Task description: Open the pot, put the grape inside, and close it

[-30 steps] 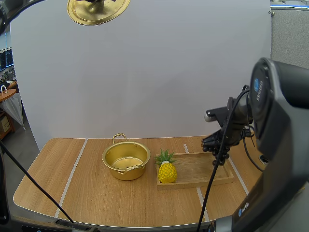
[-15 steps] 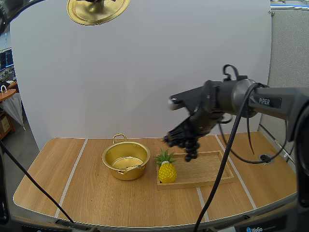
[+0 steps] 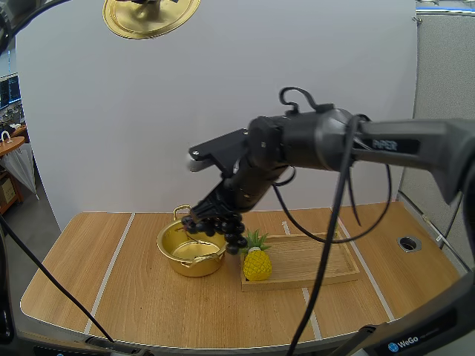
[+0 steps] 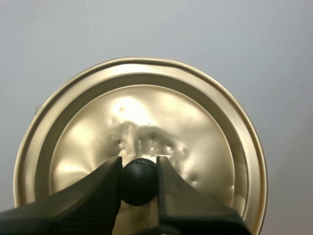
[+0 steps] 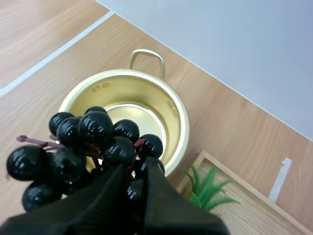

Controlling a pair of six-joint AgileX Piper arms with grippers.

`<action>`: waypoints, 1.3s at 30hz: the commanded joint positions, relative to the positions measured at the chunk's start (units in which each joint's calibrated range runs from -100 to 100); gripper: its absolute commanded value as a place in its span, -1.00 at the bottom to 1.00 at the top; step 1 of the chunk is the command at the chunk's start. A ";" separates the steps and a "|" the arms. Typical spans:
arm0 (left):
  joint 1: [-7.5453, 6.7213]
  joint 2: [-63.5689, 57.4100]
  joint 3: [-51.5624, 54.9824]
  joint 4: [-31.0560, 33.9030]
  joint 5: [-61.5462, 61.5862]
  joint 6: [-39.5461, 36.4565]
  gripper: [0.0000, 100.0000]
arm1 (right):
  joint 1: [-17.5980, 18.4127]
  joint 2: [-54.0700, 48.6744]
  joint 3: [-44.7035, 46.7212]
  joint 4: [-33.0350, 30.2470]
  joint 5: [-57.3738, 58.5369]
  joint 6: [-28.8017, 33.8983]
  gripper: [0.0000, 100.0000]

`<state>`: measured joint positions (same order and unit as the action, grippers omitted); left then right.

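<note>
1. My right gripper (image 5: 137, 183) is clamped on the grapes (image 5: 93, 142), so the bunch dangles from its tips over the rim of the open pot (image 5: 173, 117).
2. My left gripper (image 4: 138, 171) pinches the knob (image 4: 138, 185) of the lid (image 4: 146, 112), held high and well apart to leave the pot's mouth free.
3. Beneath the grapes the mouth looks wide enough.
4. The pineapple (image 3: 257, 265) on the tray (image 3: 312, 259) stands just beside the pot, so I judge its leaves the 1 edge to avoid.
</note>
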<state>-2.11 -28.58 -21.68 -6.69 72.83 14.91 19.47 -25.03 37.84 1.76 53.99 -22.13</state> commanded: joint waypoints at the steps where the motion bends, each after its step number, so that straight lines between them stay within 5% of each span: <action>1: -0.05 -0.15 -0.42 0.11 -1.91 -0.67 -1.00 | 0.31 2.70 -2.70 0.10 -0.48 0.17 -1.00; 19: -0.05 -0.15 -0.42 0.11 -1.91 -0.67 -1.00 | 0.31 21.32 -15.62 -1.22 -4.51 0.17 -1.00; 39: -0.05 -0.15 -0.42 0.11 -1.91 -0.67 -1.00 | 1.27 32.61 -16.40 -0.11 -9.58 -0.16 -1.00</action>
<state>-2.11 -28.58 -21.68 -6.69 72.83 14.91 20.24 7.19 21.97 1.35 45.93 -22.13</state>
